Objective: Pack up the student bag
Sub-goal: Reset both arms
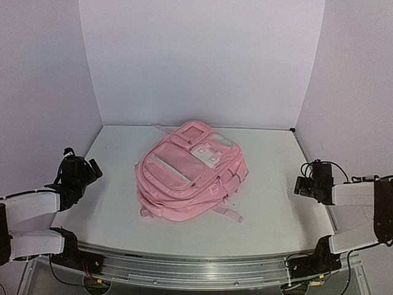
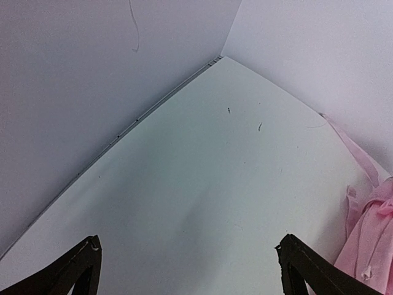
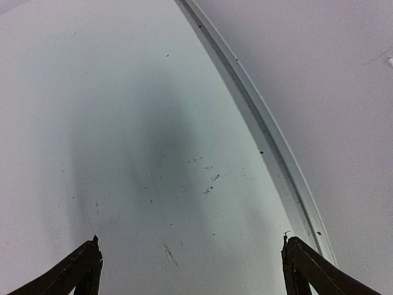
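The student bag (image 1: 190,172) lies flat on its back in the middle of the table (image 1: 276,196), front pockets facing up and its top end pointing to the far wall. As far as I can see from above, the pocket zips on the front are drawn closed, though the main opening is too small to read. Around the bag I see no book, pencil case or other loose thing waiting to go in. So I judge that the packing is either finished or has nothing to work with here. What is inside the bag I cannot tell, because the fabric hides it. If anything is left, it would be checking that the main zip is run fully shut.

My left gripper (image 2: 188,246) hangs to the left of the bag, well apart from it, with its jaws spread as wide as they go and nothing between them. In the left wrist view only bare table lies ahead. The bag's pink fabric shows at the right edge, with a pink strap (image 2: 359,153) trailing off it toward the far wall.

My right gripper (image 3: 190,241) hangs to the right of the bag, also well apart, jaws likewise fully spread and empty. The right wrist view shows no bag at all, only table and the seam where it meets the side wall.
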Controlling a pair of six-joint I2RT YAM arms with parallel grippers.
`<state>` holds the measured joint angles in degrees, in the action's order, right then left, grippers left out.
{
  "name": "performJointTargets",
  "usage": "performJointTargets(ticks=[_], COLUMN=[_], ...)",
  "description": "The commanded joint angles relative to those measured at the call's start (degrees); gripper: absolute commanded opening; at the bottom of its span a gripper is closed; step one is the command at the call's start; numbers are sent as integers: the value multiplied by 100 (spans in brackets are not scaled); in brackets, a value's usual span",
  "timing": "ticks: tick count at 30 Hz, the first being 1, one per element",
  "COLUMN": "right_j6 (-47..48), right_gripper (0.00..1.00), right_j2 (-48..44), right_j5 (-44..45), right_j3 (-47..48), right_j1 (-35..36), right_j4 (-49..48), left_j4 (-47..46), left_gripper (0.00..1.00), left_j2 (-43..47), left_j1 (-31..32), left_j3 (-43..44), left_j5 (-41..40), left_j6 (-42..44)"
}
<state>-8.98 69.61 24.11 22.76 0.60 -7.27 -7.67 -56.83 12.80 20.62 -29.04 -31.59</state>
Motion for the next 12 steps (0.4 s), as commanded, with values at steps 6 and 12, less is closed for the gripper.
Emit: performJointTargets(ticks=[6, 12], right_j6=[384, 301], right_gripper=[98, 98], right_j2=[792, 1134], right_j5=[-964, -1093], right_j3=[-481, -818], right_j1=[-16, -16], right_j4=[-2232, -3258], left_j4=[-2082, -2844], left_gripper=[100, 100], left_j2=[55, -89], left_j1=[3, 2], left_j3=[-535, -884], left_j5=[-134, -68], left_j6=[1045, 1444])
